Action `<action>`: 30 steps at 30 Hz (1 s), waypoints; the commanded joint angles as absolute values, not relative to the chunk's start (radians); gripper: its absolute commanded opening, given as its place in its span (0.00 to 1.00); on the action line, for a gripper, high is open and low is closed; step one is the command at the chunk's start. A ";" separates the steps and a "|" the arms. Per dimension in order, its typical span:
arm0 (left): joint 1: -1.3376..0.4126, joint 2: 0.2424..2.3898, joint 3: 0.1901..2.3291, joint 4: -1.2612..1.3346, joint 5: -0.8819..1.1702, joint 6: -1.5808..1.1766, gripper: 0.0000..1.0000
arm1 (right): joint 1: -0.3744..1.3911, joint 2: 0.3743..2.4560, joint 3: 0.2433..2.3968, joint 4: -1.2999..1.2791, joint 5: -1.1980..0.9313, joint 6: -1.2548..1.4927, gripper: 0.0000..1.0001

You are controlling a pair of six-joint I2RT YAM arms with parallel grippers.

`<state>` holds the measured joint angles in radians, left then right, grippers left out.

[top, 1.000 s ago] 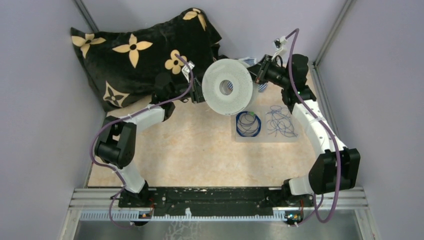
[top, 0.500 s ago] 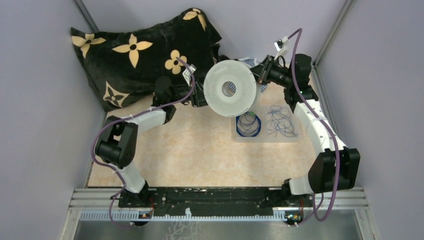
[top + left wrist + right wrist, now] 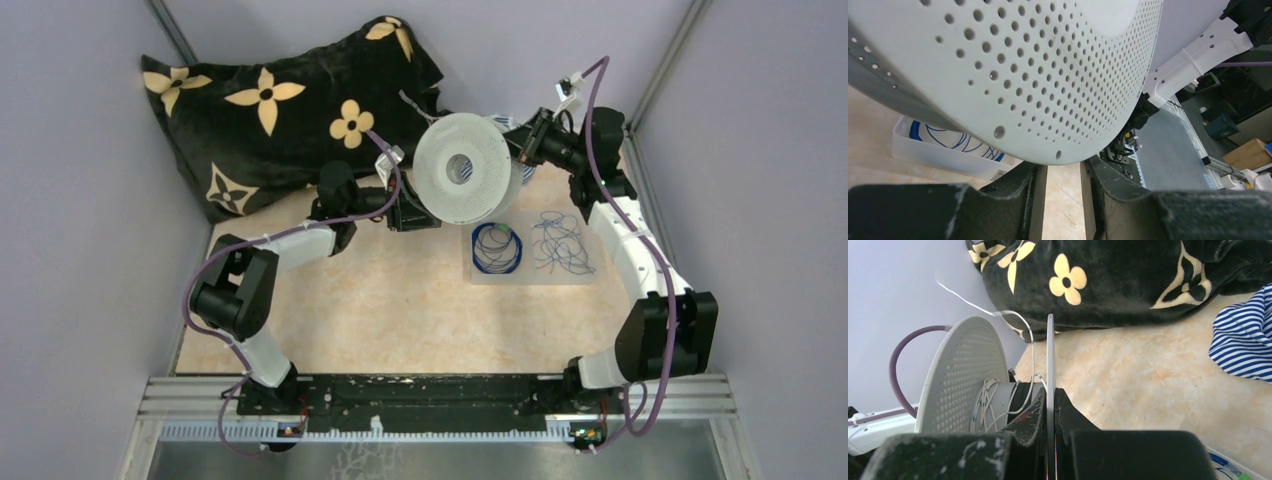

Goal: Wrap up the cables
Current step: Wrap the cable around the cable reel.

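Two arms, one perforated spool [image 3: 462, 168] held up between them in the upper middle of the top view. Your right gripper [image 3: 1050, 402] is pinched tight on the rim of one of the spool's two discs, with the thin edge sandwiched between its fingers. Your left gripper [image 3: 1063, 172] has its jaws a narrow way apart with nothing in them. The other disc's rim hangs just above that gap, and the table [image 3: 1063, 207] shows through it.

The cables [image 3: 545, 245] are two bundles in one shallow clear tray [image 3: 530, 279], right of center in the top view, just below the spool. One is a neat dark blue coil [image 3: 497, 248] with a green bit at its top. The other is a loose scribbly tangle [image 3: 565, 240] to its right.

In the right wrist view there's also whitish wire [image 3: 990, 400] wound on the hub between the discs, with one loose end arcing toward the upper left.

Other stuff: one black cushion [image 3: 270, 60] with yellow flowers at upper left, and one blue-and-white striped cloth [image 3: 1243, 340] at the right edge of the right wrist view.
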<state>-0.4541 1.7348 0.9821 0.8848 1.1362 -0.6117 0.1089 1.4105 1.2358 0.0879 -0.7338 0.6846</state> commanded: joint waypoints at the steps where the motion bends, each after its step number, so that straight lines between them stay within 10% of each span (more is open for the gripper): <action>1: -0.455 1.669 0.970 0.814 1.157 -0.477 0.37 | 0.094 1.397 1.282 0.174 -0.741 0.711 0.00; 15: -0.423 1.456 1.101 -0.090 1.041 0.405 0.57 | 0.072 1.355 1.259 0.084 -0.742 0.509 0.00; 30: -0.438 1.486 1.592 -0.623 0.955 0.722 0.60 | 0.135 1.345 1.290 -0.182 -0.717 0.136 0.00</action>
